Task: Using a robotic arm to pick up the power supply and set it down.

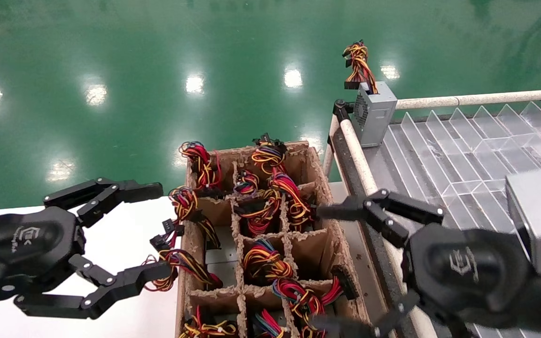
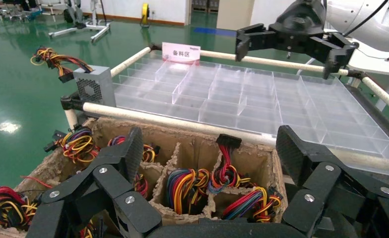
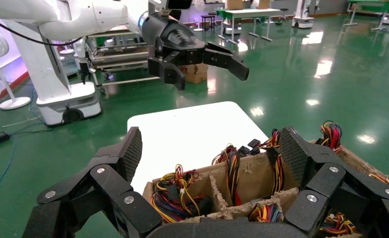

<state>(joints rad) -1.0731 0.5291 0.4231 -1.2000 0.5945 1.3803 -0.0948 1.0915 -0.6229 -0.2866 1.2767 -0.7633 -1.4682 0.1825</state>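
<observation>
A: How does the power supply point(image 1: 374, 115) look, and where is it?

B: It is a small silver-grey metal box with a round perforated vent on one side. It stands upright at the far left corner of the clear divider tray point(image 1: 463, 145), just beside the pale rail point(image 1: 472, 99). A bundle of red, yellow and black wires point(image 1: 359, 63) rises from its top, with black plugs at the ends. In the left wrist view the same box point(image 2: 94, 85) shows with the wires point(image 2: 53, 58) spreading sideways.

A: And the two pincers?

B: The left pincer point(image 1: 158, 230) hangs over the white table point(image 1: 125, 234), just beside the cardboard box point(image 1: 320, 164), with its fingers spread wide and holding nothing. A loose wire bundle point(image 1: 176, 263) that hangs over the box wall lies near its lower finger; I cannot tell if they touch. The right pincer point(image 1: 317, 267) is over the right edge of the cardboard box, also wide open and empty. Both are well apart from the power supply.

A: What is hard to see?

B: The cardboard box is divided in cells full of coloured wires point(image 1: 270, 197), so the units under them are mostly hidden. Its near end is cut off by the edge of the head view. The silver wrist block point(image 1: 540, 220) covers part of the tray. A small red-and-white sign point(image 2: 180, 51) stands at the tray's far rail; I cannot read it surely.
</observation>
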